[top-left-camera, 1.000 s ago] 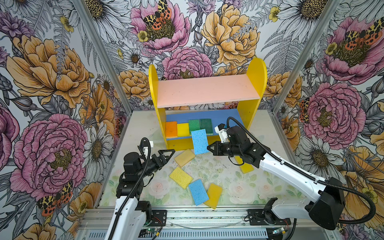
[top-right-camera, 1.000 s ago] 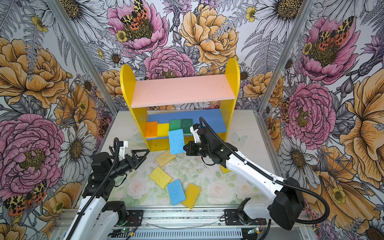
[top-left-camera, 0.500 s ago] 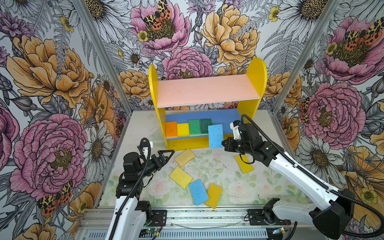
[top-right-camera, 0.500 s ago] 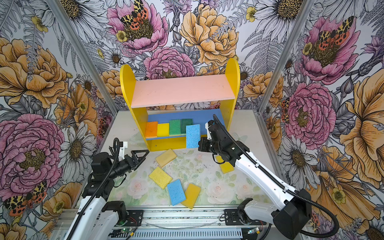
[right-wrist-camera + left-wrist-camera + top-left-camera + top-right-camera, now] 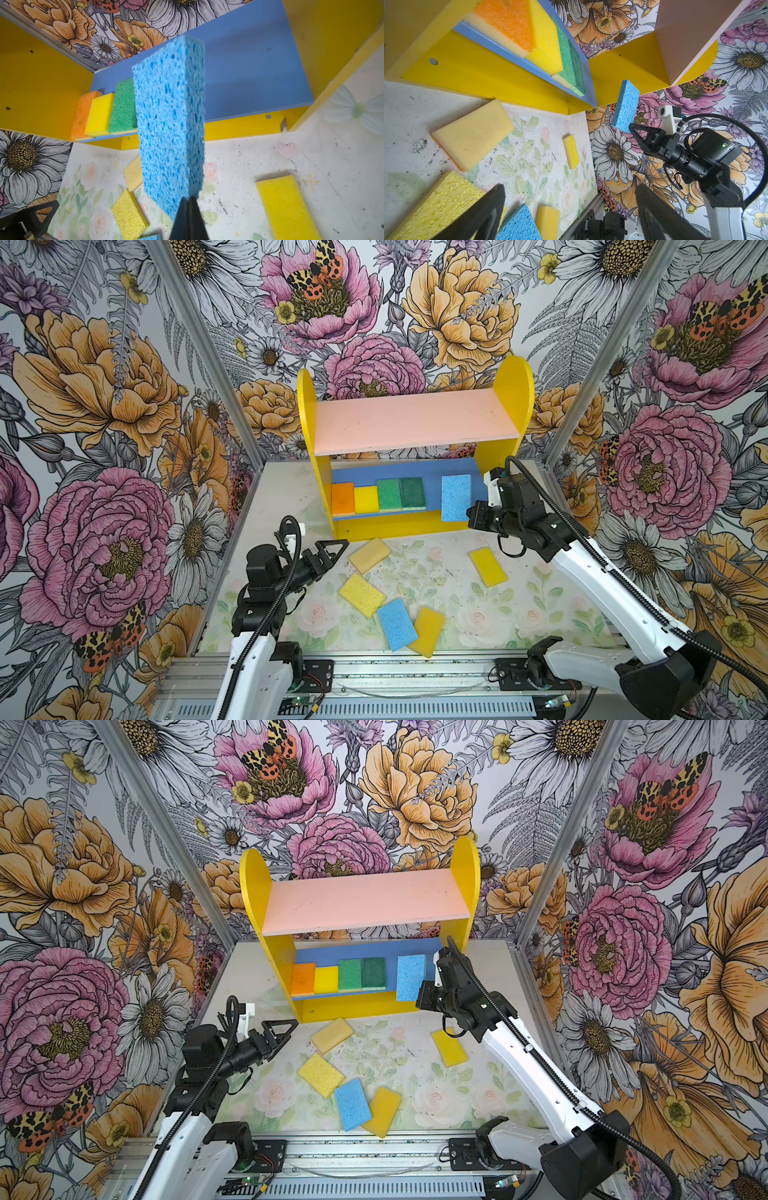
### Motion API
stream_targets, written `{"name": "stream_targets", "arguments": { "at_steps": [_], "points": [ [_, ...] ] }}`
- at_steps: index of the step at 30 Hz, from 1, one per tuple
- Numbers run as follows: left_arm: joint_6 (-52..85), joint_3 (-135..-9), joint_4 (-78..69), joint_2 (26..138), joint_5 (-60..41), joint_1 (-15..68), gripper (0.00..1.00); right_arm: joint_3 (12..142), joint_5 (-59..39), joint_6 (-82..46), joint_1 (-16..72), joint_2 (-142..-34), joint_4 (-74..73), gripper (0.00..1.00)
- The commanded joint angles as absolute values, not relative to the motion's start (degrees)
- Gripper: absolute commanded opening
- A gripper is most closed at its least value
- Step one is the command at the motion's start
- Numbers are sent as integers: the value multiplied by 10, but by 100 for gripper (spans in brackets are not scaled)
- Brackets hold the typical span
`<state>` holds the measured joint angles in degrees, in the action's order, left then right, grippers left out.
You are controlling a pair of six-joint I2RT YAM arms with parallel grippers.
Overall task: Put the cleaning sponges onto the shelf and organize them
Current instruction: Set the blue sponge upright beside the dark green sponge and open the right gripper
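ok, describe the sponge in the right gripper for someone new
Find the yellow-sided wooden shelf at the back. By the right end of its blue lower board, the right gripper pinches a light blue porous foam sponge upright. The other blue sponge lies flat on the table.

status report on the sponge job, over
Right end effector shut on light blue porous sponge, upright at the shelf's blue lower board. Left end effector open, empty. Five foam sponges loose on table; nothing blocking.
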<state>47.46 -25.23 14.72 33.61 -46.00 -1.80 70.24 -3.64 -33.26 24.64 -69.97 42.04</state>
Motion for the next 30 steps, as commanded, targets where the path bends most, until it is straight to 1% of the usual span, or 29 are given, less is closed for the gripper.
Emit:
{"name": "stream_targets", "arguments": {
  "at_steps": [1,6,14,30],
  "points": [
    [451,-271,174,327,-456,-30,99,733,-29,-298,241,-732,432,0],
    [426,-294,232,323,-417,-48,99,769,-26,-282,239,-782,431,0],
    [429,-291,232,325,-417,-56,99,807,-25,-268,234,-850,424,0],
    [435,-283,216,330,-426,-59,99,845,-74,-263,204,-927,389,0]
  ]
}}
